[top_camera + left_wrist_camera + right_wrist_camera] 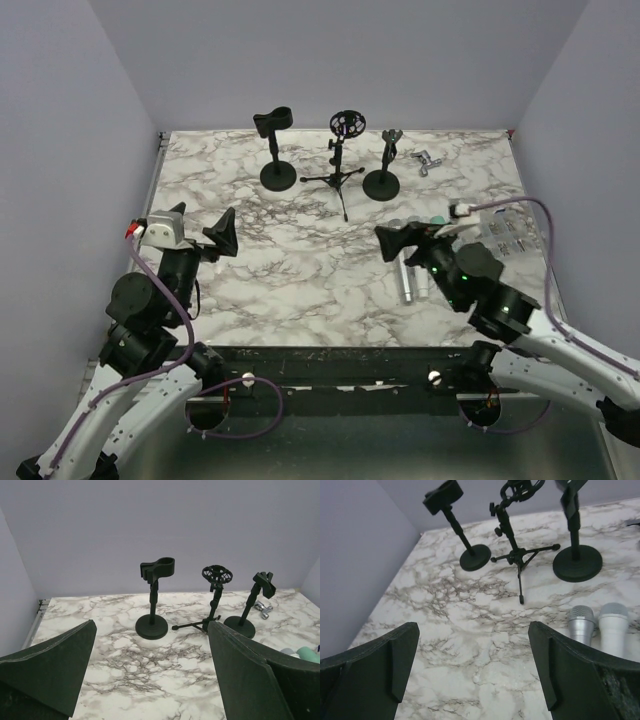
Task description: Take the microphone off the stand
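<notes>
Three black stands are at the back of the marble table: a round-base stand with a clip [276, 150], a tripod stand with a shock mount [342, 150], and a second round-base stand [384, 165]. I see no microphone in any of them. Silver microphones [410, 280] lie flat on the table at the right, two of them showing in the right wrist view [581, 625]. My left gripper [203, 222] is open and empty at the near left. My right gripper [412, 240] is open and empty, just left of the lying microphones.
A small metal part [428, 162] lies at the back right. A white tray [505, 235] with small items sits along the right edge. Grey walls close in the left, back and right sides. A teal object [307, 653] shows at the right of the left wrist view.
</notes>
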`<state>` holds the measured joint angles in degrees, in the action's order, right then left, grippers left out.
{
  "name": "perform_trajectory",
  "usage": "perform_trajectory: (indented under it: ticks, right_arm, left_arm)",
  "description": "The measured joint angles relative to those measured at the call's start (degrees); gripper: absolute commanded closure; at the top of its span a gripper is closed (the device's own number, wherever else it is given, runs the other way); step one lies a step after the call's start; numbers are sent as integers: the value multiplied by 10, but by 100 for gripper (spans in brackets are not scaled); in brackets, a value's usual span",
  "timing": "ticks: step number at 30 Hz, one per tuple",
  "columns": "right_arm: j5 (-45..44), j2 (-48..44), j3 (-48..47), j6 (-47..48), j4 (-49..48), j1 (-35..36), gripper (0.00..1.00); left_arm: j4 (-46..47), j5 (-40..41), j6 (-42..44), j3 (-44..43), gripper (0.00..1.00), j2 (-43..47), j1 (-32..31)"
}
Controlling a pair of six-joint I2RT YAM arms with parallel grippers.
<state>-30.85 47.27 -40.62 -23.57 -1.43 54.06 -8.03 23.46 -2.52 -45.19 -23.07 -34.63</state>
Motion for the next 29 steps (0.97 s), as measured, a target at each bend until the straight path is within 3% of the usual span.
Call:
perform_trajectory:
  ticks: [6,14,20,29]
  right_arm:
    - [-34,-190,-27,-28,150,0,0]
    - [-51,-265,-122,-38,286,0,0]
    - [-53,-303,-169,-33,331,0,0]
    - [-51,-401,-170,-4,324,0,0]
  left_arm:
    - [0,5,0,0,4,19,0]
    - [-13,11,-13,-7,2,79,0]
    - [-56,-15,-40,-34,2,129,0]
    - [-103,-18,-79,-41,2,191,0]
